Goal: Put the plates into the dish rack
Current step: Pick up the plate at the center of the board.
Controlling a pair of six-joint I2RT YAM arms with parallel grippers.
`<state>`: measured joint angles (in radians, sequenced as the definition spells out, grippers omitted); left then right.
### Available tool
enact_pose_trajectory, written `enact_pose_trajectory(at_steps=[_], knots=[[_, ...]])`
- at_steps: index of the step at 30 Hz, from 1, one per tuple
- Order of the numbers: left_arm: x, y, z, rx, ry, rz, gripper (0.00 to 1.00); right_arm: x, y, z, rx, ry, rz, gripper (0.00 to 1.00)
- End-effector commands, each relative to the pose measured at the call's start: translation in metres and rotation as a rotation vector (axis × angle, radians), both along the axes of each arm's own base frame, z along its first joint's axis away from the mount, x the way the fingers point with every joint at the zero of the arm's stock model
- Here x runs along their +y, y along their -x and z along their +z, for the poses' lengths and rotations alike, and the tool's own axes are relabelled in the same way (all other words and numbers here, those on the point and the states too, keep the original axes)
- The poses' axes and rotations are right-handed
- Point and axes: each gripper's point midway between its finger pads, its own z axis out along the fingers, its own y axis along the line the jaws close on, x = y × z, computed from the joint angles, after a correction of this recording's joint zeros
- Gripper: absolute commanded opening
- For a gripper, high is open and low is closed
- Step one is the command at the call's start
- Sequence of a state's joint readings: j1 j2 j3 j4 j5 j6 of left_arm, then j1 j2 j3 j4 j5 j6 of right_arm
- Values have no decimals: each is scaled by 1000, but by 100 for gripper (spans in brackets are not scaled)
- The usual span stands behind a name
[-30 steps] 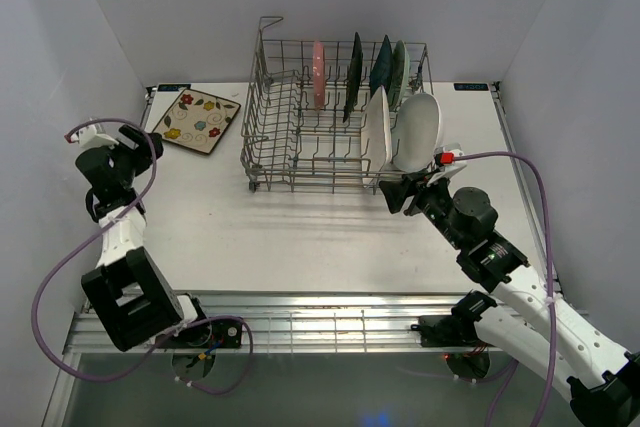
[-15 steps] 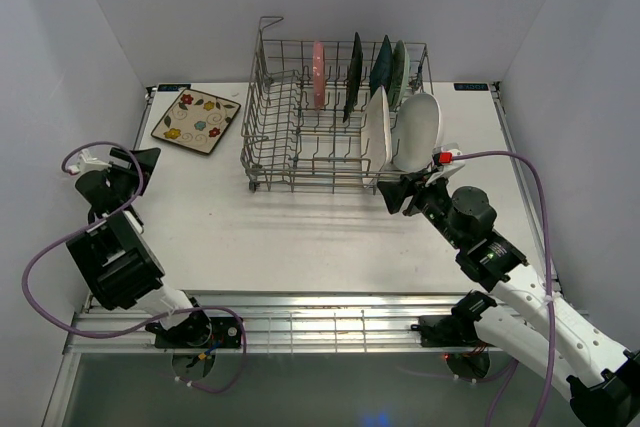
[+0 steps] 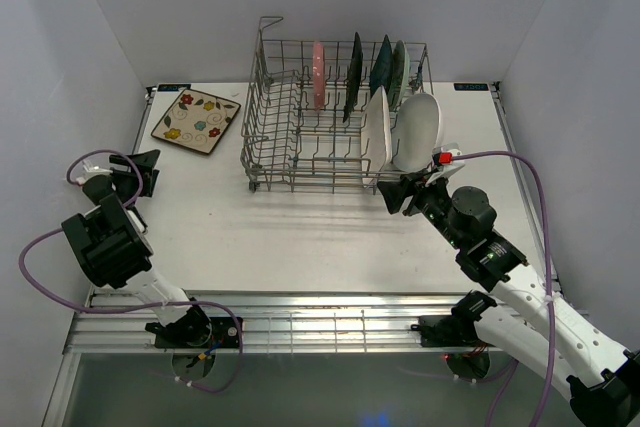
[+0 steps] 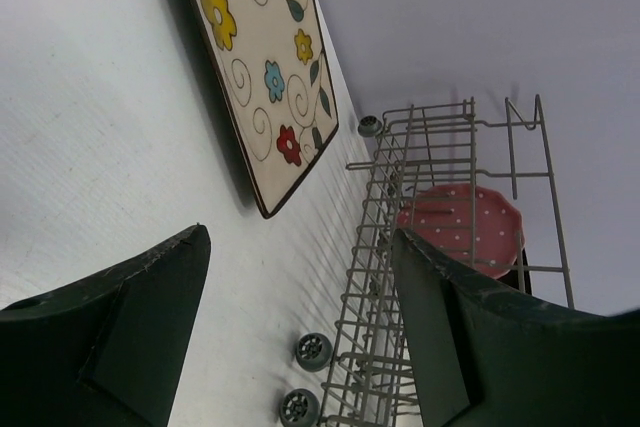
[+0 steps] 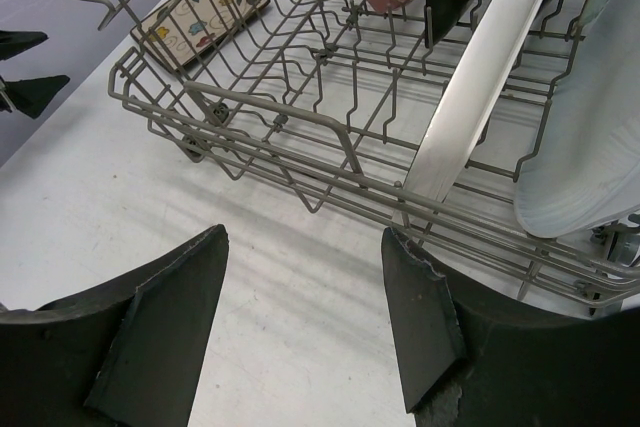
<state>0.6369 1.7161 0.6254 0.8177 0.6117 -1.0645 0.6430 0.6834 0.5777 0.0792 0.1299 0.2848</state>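
The grey wire dish rack (image 3: 300, 137) stands at the back middle. Upright in it are the pink dotted plate (image 3: 318, 74), the dark patterned (image 3: 354, 72), teal (image 3: 381, 67) and mint-green (image 3: 399, 72) plates, the white rectangular plate (image 3: 376, 127) and the white oval plate (image 3: 418, 132). The cream floral square plate (image 3: 196, 120) lies flat on the table left of the rack. My left gripper (image 3: 146, 173) is open and empty, a little nearer than that plate (image 4: 265, 57). My right gripper (image 3: 396, 192) is open and empty, just in front of the rack's right end (image 5: 300, 137).
The rack's two small wheels (image 4: 312, 351) rest on the white table at its left front corner. Grey walls close in the table on the left, back and right. A metal rail (image 3: 300, 307) runs along the near edge.
My left arm has lowered and turned its gripper, which stays about as close to the floral plate as before. The right arm and the plates have not moved.
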Motion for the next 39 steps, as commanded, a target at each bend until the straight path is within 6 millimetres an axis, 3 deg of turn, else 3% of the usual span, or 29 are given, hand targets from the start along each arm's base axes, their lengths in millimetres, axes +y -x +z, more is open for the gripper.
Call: enact_pose_trajectory(at_steps=[1,11,20,21,25,39], knots=[[4,-6,8,-35,-4,50,82,4,-1,17,-47,-44,8,69],[-3,-33,-25,32,90,41,83,3,-4,14,-34,-35,-6,69],[-19,-62,-32,49,102,3,87,0,-7,9,-29,-24,-30,69],[-22,-66,-41,65,114,2,87,0,-7,10,-31,-23,-31,69],[-22,-84,-48,82,119,3,85,2,-8,12,-36,-22,-24,69],[-14,-115,-78,131,95,45,83,8,-11,12,-36,-16,-3,69]])
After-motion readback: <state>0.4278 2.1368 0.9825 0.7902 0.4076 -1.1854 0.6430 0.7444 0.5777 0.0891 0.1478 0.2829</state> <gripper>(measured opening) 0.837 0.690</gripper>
